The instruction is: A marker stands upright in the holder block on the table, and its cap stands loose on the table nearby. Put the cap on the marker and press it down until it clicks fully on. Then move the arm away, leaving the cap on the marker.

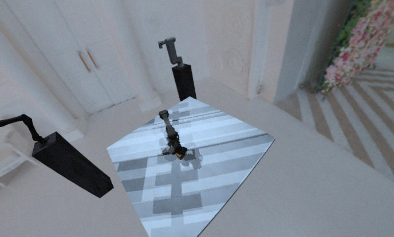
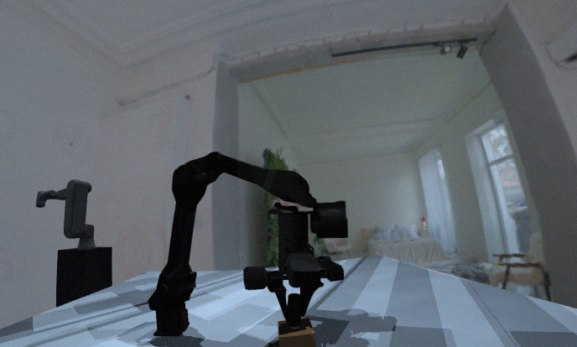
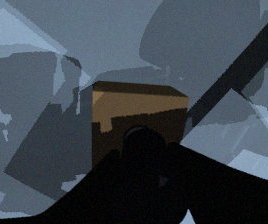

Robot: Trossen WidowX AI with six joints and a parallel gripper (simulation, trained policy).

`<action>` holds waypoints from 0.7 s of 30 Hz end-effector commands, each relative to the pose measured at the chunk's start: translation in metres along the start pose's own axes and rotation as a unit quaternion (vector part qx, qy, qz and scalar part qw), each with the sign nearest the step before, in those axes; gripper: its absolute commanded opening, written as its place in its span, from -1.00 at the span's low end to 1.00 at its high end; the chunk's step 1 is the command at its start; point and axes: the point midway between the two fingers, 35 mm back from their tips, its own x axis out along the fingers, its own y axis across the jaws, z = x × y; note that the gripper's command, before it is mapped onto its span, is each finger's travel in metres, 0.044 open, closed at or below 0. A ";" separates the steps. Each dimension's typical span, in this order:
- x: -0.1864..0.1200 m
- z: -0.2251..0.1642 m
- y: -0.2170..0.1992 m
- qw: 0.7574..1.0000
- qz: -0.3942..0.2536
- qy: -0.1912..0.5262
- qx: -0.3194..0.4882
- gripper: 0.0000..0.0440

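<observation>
The orange-brown holder block [image 1: 181, 157] [image 2: 297, 338] [image 3: 135, 104] stands on the table [image 1: 221, 168]. My gripper [image 1: 181, 151] [image 2: 293, 320] [image 3: 143, 152] points down right over it, fingertips low at the block's top. It is shut on a dark, round-ended cylinder, which I take to be the cap [image 2: 293, 302] [image 3: 144, 141]. The cylinder stands about upright between the fingers in the exterior view. The marker cannot be told apart from it in the dark. Whether the cap is fully seated on the marker is hidden by the fingers and shadow.
A second arm on a black pedestal [image 1: 71, 165] stands left of the table. A grey arm [image 1: 171, 51] [image 2: 75, 211] on another black pedestal [image 1: 184, 81] [image 2: 84, 273] stands behind it. Striped light and shadows cross the table top.
</observation>
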 end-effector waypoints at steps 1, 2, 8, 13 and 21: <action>0.008 0.008 -0.014 1.000 -0.026 -0.009 0.006 -0.47; 0.008 0.008 -0.014 1.000 -0.026 -0.009 0.006 -0.47; 0.008 0.008 -0.014 1.000 -0.026 -0.010 0.005 -0.43; 0.008 0.008 -0.014 1.000 -0.026 -0.010 0.005 -0.40; 0.008 0.009 -0.015 1.000 -0.025 -0.010 0.004 -0.35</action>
